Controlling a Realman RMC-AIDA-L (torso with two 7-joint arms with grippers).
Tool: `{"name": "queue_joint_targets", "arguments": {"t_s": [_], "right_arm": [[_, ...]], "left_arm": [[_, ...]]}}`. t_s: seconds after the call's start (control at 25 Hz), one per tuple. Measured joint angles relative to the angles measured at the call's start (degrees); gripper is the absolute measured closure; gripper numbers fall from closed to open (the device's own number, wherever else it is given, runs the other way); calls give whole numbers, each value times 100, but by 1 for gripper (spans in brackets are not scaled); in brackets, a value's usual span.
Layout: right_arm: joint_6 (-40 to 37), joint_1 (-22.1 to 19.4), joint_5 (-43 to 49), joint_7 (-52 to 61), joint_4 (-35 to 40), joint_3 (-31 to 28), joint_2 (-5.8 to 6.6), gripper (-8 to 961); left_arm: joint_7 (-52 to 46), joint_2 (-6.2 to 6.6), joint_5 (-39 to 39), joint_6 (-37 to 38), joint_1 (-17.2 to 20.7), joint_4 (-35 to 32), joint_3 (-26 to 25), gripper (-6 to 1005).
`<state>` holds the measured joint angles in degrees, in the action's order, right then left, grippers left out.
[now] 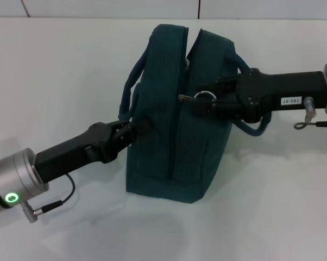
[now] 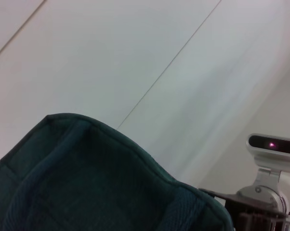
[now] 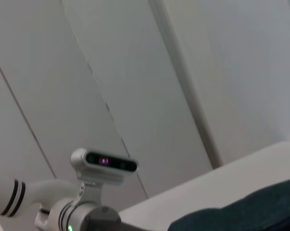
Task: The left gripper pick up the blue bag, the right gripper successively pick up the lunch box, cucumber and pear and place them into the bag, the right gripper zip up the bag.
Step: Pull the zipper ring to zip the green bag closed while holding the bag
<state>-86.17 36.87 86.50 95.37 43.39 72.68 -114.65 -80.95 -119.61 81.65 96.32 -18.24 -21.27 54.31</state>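
A: Where's the blue bag (image 1: 174,125)?

B: Mid white surface (image 1: 60,76), standing upright. The two top halves stand apart w/ a gap between them, so not fully zipped. One loop handle on each side.

A: Zipper pull?

B: Metal ring (image 1: 205,97) sits on the bag's right face, near the top. The right gripper (image 1: 199,102) is right at it, fingers half open and closing around the ring/pull.

A: And the left gripper (image 1: 135,129)?

B: Low on the left, fingers closed on the bag's left edge, just under the left handle. Green light glows on its silver arm segment (image 1: 14,182).

A: Wrist cams?

B: Left wrist shows teal fabric (image 2: 87,178) close up, plus the other arm's camera (image 2: 275,144). Right wrist shows a corner of the bag (image 3: 251,211), plus the other arm and its camera.
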Motion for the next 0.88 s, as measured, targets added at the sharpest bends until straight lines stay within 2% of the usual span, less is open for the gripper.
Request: {"name": "queue_joint_targets", "arguments": {"t_s": [0.48, 0.68, 0.88], "right_arm": [[13, 92, 168, 49, 28, -41, -15, 615], [15, 63, 157, 5, 39, -271, -29, 780], [-55, 43, 131, -50, 39, -428, -25, 825]], "left_arm": [[24, 0, 0, 0, -13, 0, 1, 948], [26, 0, 0, -3, -22, 0, 0, 948], [6, 0, 0, -6, -22, 0, 0, 948]]}}
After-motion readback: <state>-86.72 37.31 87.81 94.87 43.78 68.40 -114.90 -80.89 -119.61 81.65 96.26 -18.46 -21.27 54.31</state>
